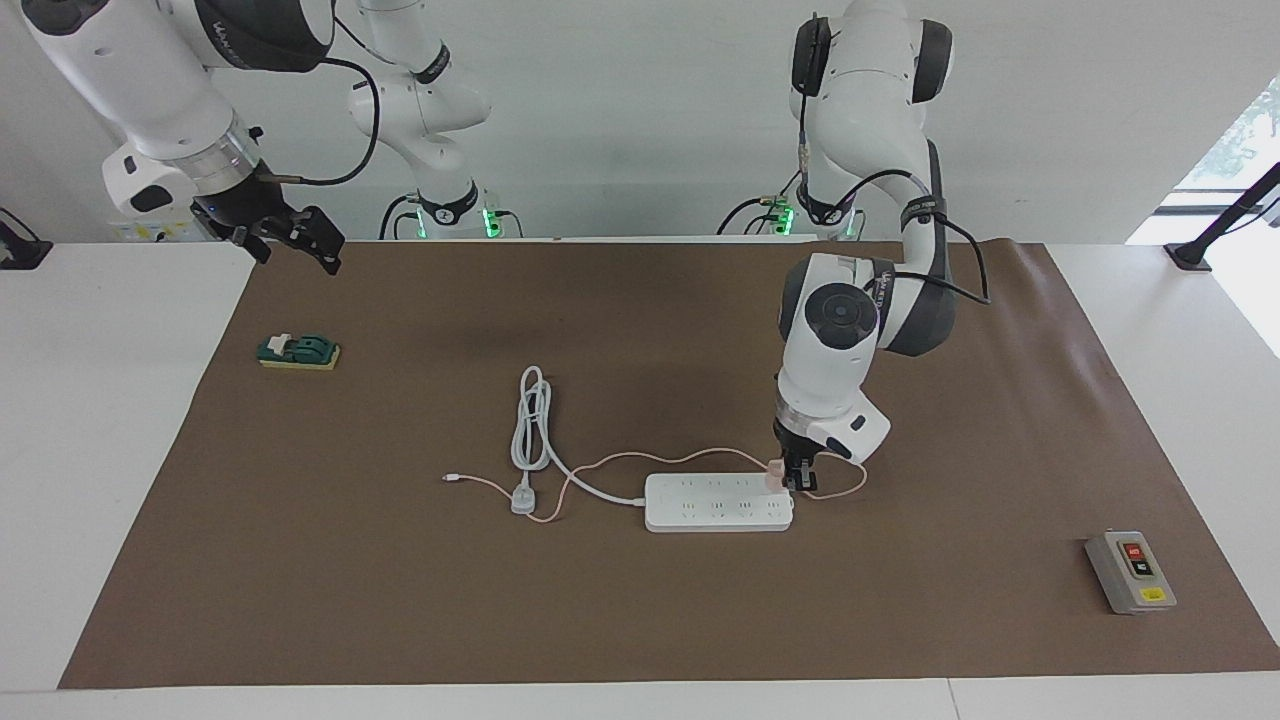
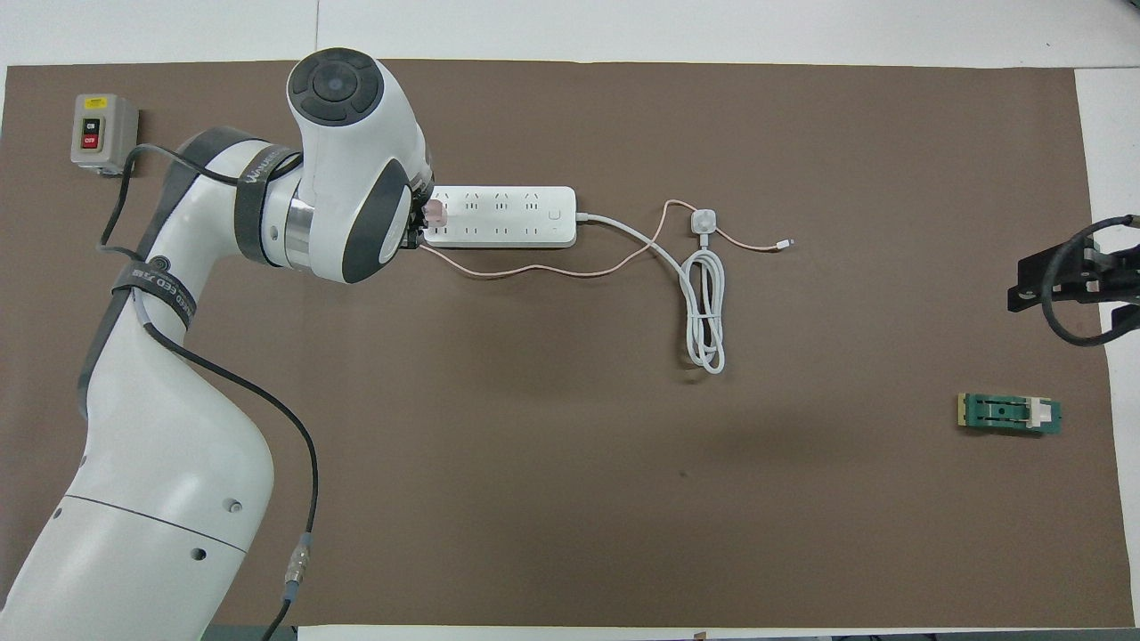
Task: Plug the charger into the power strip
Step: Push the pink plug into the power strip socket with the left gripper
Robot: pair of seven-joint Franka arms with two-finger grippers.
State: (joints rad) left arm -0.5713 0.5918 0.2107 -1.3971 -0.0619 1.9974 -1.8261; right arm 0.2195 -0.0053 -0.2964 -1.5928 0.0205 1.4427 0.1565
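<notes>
The white power strip (image 1: 715, 502) (image 2: 499, 216) lies flat in the middle of the brown mat. My left gripper (image 1: 795, 478) (image 2: 419, 227) is shut on the small pink charger (image 1: 774, 475) (image 2: 435, 213), which hangs just over the strip's end toward the left arm's end of the table. The charger's thin pink cable (image 1: 640, 458) (image 2: 534, 270) runs from there along the mat, beside the strip and nearer to the robots. My right gripper (image 1: 300, 236) (image 2: 1060, 276) waits open above the middle of the mat's edge at the right arm's end.
The strip's thick white cord (image 1: 530, 425) (image 2: 704, 307) lies coiled beside it, ending in a white plug (image 1: 524, 500). A green block (image 1: 298, 351) (image 2: 1010, 414) sits toward the right arm's end. A grey switch box (image 1: 1130, 571) (image 2: 101, 130) stands toward the left arm's end.
</notes>
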